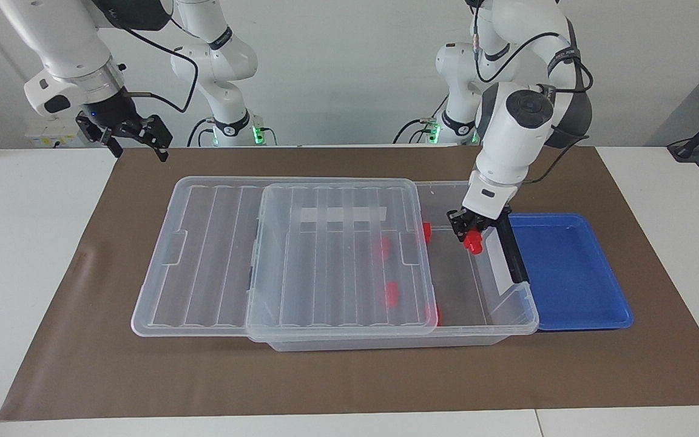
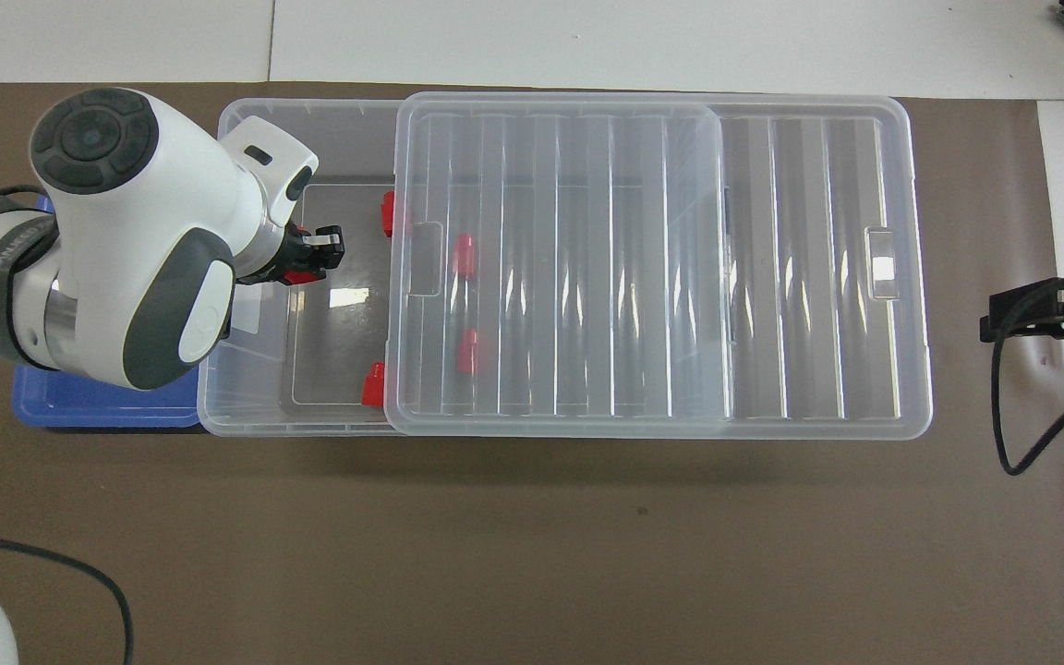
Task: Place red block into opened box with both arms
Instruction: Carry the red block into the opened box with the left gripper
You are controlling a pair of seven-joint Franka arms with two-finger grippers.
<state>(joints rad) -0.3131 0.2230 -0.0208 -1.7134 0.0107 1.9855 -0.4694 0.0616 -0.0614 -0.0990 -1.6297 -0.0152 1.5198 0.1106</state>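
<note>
Holding: left gripper (image 1: 469, 233) clenched on red block (image 1: 474, 242), over the box's (image 1: 510, 315) uncovered end by the black clip (image 1: 510, 252).
Right gripper (image 1: 137, 136): jaws apart, waiting above the brown mat's (image 1: 349, 376) end edge.
Lid (image 1: 340, 261): covers the box's middle.
Tray (image 1: 574, 273): touches the clip end.

Left gripper (image 1: 469, 232): clamped on red block (image 1: 474, 242), over box (image 1: 507, 315) opening.
Right gripper (image 1: 137, 136): open, waiting above the mat, off the box's other end.
</note>
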